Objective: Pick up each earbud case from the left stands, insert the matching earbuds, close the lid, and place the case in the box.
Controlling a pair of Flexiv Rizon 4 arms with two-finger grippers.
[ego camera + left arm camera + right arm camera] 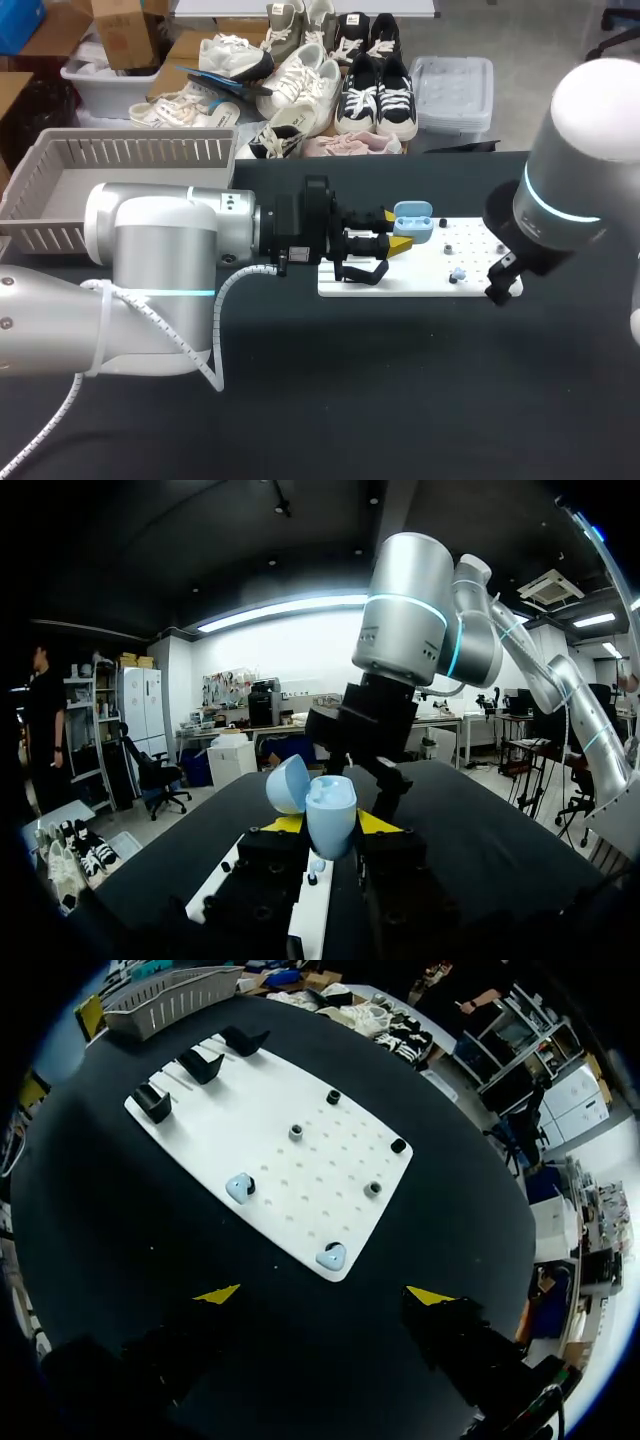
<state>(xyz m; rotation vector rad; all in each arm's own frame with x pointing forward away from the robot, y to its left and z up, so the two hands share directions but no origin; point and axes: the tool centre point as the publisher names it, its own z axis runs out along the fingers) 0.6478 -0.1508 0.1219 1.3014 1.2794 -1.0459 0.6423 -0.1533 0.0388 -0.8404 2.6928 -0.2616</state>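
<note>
On the table (400,380), with the box (60,185) back at my left, the white board (300,1160) lies mid-table. My left claw (331,823) is clamped on the open blue case (330,815) above it. My right claw (322,1294) hangs spread wide just off the board's edge. I'd centre it over the nearer earbud (331,1256), drop straight and pinch gently.

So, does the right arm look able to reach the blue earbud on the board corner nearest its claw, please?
Probably yes: the right claw hangs open just short of that earbud, and nothing stands between them on the white board.
</note>
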